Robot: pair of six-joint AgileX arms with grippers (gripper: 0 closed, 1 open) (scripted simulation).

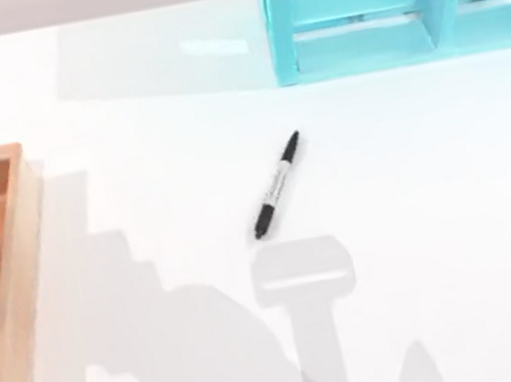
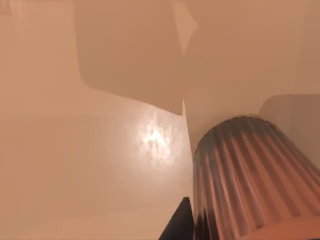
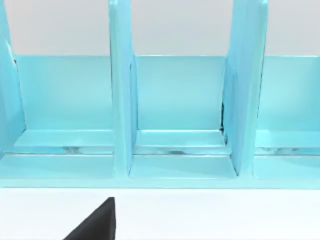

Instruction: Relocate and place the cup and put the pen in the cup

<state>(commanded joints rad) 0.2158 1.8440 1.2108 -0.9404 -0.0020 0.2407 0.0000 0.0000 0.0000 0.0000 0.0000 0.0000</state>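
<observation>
Looking down from above: lying diagonally near the middle of the white worktop (image 1: 411, 173), the slim black marker pen with a grey-white label band (image 1: 277, 185), cap toward the turquoise partitioned shelf rack (image 1: 357, 35) at the far edge, well apart from the orange-tan wooden tray (image 1: 14, 283) at the worktop's left, probably waiting there until the cup is set down within reach. Peeking in at the tray's left edge, a small dark speck, too little to identify. Moving to the left wrist view: hovering close inside the tray, with the ribbed dark reddish-brown cylindrical cup (image 2: 250, 180) standing on the tray floor right by the camera; a dark finger (image 2: 179, 225) of the left pincer poking in beside it, likely lining up for a grasp, though clenched or released impossible to tell. Moving to the right wrist view: facing the rack's compartments, seemingly parked; showing one dark fingertip (image 3: 95, 222) of the right pincer, state again impossible to tell.
</observation>
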